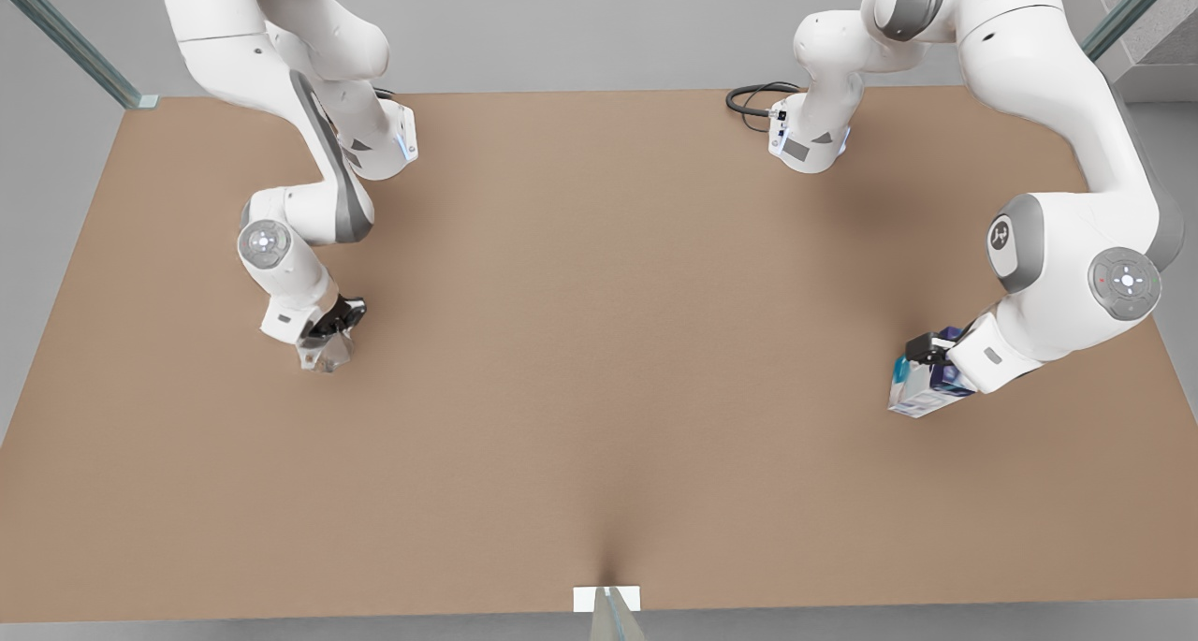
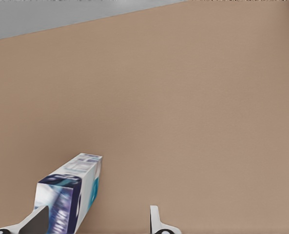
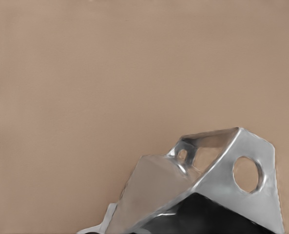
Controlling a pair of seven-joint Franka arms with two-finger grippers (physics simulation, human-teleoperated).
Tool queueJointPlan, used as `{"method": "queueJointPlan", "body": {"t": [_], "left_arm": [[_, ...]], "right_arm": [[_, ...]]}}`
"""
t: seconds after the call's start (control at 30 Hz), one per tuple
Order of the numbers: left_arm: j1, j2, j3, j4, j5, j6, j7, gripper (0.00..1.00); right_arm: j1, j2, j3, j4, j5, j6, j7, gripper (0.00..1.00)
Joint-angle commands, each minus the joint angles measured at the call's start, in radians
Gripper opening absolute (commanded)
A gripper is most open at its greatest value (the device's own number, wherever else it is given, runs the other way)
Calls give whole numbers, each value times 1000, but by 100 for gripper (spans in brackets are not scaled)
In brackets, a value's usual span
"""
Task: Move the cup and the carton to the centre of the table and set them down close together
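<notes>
Tan tabletop (image 1: pixel 599 360) lies bare at its centre, while the cup (image 1: pixel 328 354) sits at the front view's left under the right gripper (image 1: pixel 329 342), and the carton (image 1: pixel 922 388) at the front view's right, at the left gripper (image 1: pixel 922 365). Left gripper's fingers (image 2: pixel 156 222) stand apart, the carton against only one of them; the right gripper is clamped on the cup. Lifting now risks tipping the carton, since the grasp looks off-centre and unclosed.
</notes>
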Motion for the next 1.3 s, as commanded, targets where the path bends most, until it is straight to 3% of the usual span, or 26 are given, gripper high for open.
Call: {"method": "queueJointPlan", "body": {"t": [0.0, 0.13, 0.33, 0.57, 0.67, 0.83, 0.87, 0.9, 1.03, 1.07, 1.27], "left_arm": [[0, 1, 0, 0, 1, 2, 2, 100], [0, 1, 0, 0, 1, 2, 2, 100], [1, 5, 3, 0, 4, 3, 2, 100], [0, 5, 2, 0, 2, 0, 3, 100], [0, 5, 2, 0, 4, 0, 3, 100], [0, 5, 2, 0, 2, 0, 3, 100], [0, 5, 2, 0, 2, 2, 3, 100], [0, 3, 2, 0, 2, 0, 3, 100], [0, 3, 2, 0, 2, -1, 3, 100], [0, 1, 2, 0, 2, -1, 3, 100], [0, -3, -2, 3, 2, -8, 46, 100]], "right_arm": [[11, 14, 8, 12, -5, 0, 40, 21], [106, 161, 83, 207, 1, -66, 198, 21], [353, 420, 85, 562, -10, -74, 397, 21], [561, 799, 74, 1285, -76, -518, 456, 21], [622, 883, 42, 1385, -76, -512, 474, 21], [648, 926, 24, 1399, -76, -453, 488, 21], [657, 926, 19, 1399, -76, -453, 511, 26], [660, 926, 19, 1399, -76, -451, 534, 54], [685, 936, 18, 1389, -76, -353, 605, 88], [686, 937, 18, 1388, -76, -347, 605, 100], [689, 923, 13, 1385, -77, -359, 625, 100]]}}
